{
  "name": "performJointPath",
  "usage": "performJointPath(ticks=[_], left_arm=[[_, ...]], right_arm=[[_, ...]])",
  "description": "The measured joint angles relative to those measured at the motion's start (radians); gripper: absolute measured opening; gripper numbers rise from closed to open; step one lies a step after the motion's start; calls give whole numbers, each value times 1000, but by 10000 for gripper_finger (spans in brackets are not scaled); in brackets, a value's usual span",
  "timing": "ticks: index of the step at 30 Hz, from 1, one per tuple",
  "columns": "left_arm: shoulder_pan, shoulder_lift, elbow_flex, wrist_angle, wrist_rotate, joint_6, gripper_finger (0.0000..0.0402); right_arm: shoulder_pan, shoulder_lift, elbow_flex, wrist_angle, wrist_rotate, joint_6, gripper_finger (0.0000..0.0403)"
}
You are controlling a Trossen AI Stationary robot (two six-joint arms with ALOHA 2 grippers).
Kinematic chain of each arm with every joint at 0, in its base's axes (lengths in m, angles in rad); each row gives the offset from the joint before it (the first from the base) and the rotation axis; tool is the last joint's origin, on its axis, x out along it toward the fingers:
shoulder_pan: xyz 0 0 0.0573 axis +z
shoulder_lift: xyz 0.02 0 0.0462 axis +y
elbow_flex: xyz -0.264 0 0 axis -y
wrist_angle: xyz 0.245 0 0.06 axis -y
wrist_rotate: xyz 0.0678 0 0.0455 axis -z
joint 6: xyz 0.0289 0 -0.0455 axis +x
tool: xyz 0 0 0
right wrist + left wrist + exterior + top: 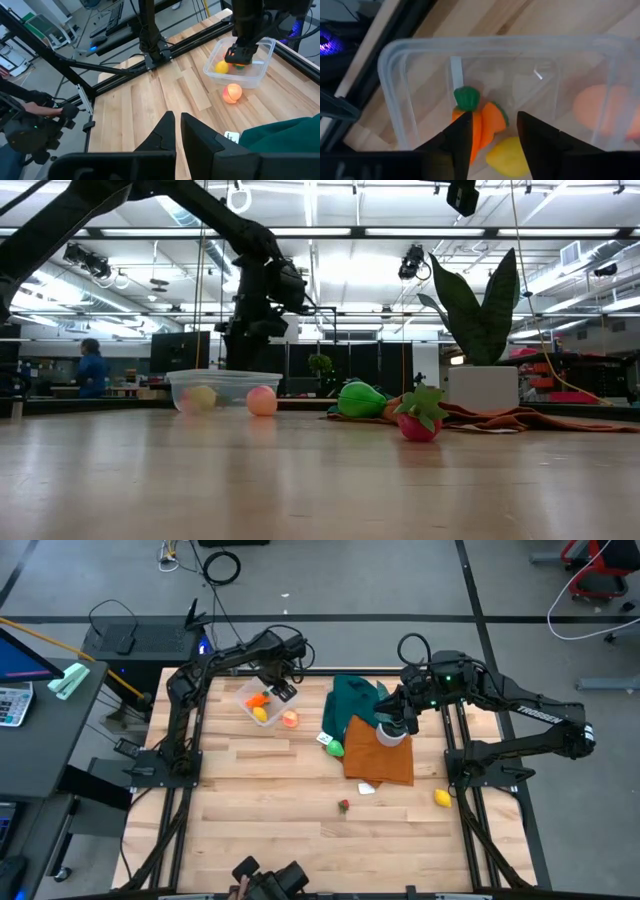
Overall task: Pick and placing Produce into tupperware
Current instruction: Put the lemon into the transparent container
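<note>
The left gripper is hanging over the tupperware, fingers spread, the carrot lying loose inside beside a yellow piece: seemingly a drop being finished. The peach is sitting just outside, probably next. The right gripper is waiting pressed together over the cloth.

We see clear, glossy plastic in the tupperware, smooth matt toy carrot inside it below the left gripper, pale planked wood table, rumpled cloths.
</note>
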Motion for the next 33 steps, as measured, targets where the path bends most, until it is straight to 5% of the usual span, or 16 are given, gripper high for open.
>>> performJointPath(ticks=[9, 16, 33], left_arm=[[-39, 0, 201, -88, 13, 37, 201], [-117, 0, 367, -129, 122, 51, 198], [-460, -4, 404, -136, 137, -11, 178]], right_arm=[[0, 0, 0, -1, 0, -4, 0], [0, -8, 0, -10, 3, -17, 0], [-3, -206, 0, -128, 131, -19, 0]])
